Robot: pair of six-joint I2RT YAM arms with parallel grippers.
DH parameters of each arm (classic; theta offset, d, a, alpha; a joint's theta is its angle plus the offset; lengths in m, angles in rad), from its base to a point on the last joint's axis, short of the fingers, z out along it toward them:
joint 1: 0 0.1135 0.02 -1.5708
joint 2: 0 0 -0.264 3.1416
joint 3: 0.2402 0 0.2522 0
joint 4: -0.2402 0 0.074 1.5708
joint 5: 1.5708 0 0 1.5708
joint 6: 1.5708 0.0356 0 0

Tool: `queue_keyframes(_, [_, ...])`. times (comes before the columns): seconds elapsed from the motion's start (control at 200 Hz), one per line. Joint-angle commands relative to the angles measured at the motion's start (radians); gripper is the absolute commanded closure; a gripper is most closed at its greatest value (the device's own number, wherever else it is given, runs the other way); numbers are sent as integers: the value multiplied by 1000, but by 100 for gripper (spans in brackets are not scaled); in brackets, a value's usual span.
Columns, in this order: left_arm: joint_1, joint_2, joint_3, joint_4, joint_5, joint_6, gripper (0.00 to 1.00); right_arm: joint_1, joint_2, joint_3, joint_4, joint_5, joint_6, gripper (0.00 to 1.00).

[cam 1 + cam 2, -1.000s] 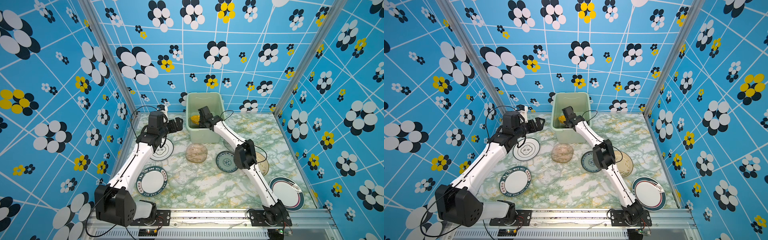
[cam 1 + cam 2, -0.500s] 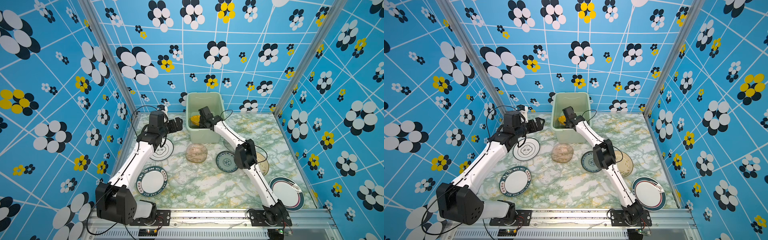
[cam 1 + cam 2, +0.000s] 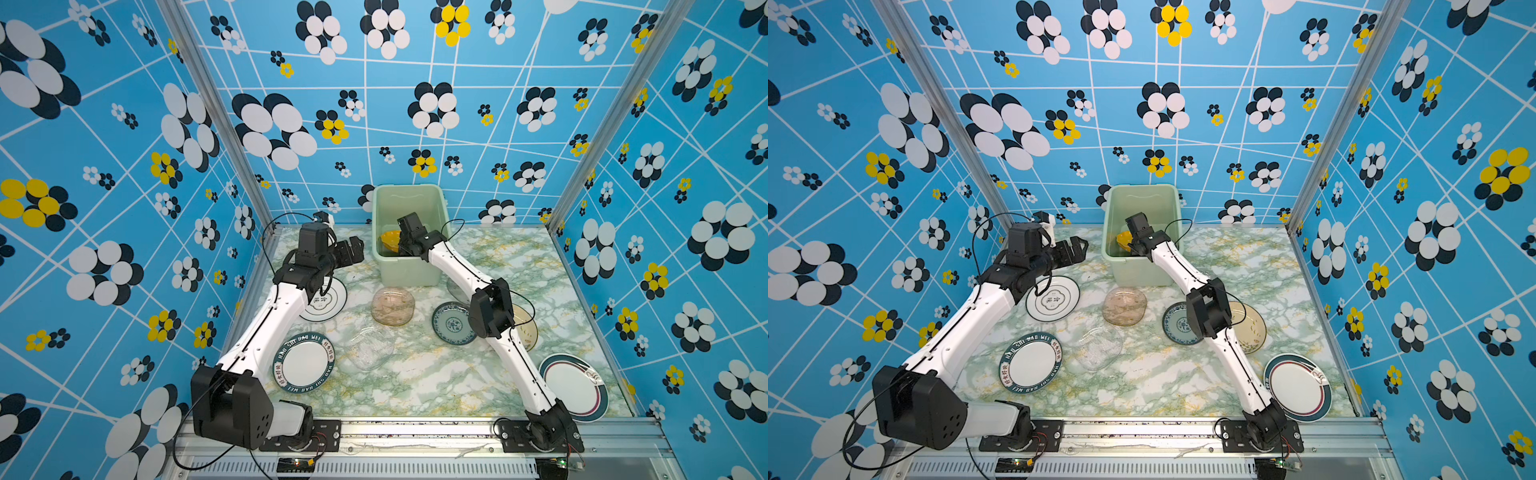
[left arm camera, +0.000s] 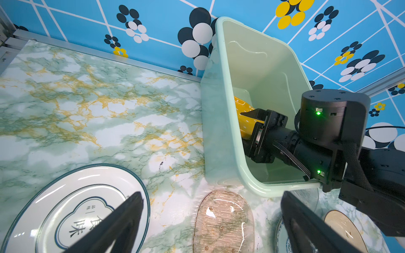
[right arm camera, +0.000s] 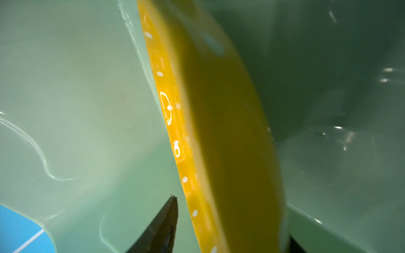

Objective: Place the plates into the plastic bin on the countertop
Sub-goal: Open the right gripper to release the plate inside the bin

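Over by the back-left corner of the countertop (image 3: 419,386), the left gripper (image 3: 352,251) hovered with its jaws spread wide and nothing between them. It was above the far rim of a ring-marked white plate (image 3: 330,299), which the arm partly covered. Towards the front-left corner lay a lettered-rim plate (image 3: 305,368), with a clear glass plate (image 3: 370,353) just beside it and a brown glass plate (image 3: 392,306) further back. A bare strip of marble separated the left gripper from the plastic bin (image 3: 405,272), which stood at the middle of the back edge.

Inside the bin, the yellow plate (image 3: 388,241) stood tilted on edge close to the left wall. The right gripper (image 4: 248,129) straddled its rim, and one finger (image 5: 166,221) stood a sliver clear of it, so the jaws were parted rather than pinching.

Right of the bin's front corner lay a grey glass plate (image 3: 457,289), then a blue-patterned plate (image 3: 451,324) and a cream plate (image 3: 525,332), both partly under the right arm. A red-lined plate (image 3: 575,388) sat in the front-right corner. Bare marble ran along the middle of the front edge and filled the back-right corner.
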Motion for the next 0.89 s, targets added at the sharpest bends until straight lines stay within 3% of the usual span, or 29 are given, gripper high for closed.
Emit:
queue_keyframes(0.0, [10, -12, 25, -33, -18, -6, 1, -37, 150, -60, -42, 1, 14, 43])
queue_keyframes(0.575, [16, 42, 79, -66, -7, -8, 1, -70, 211, -19, 35, 21, -39, 30])
queue_keyframes(0.755, [16, 52, 99, -74, -12, -6, 1, -79, 209, 4, 33, 0, -39, 15])
queue_keyframes(0.82, [16, 51, 103, -75, -15, -3, 1, -80, 204, 22, 9, -16, -41, 1])
queue_keyframes(0.89, [17, 49, 104, -76, -25, 2, 1, -79, 192, 31, -19, -32, -49, 1])
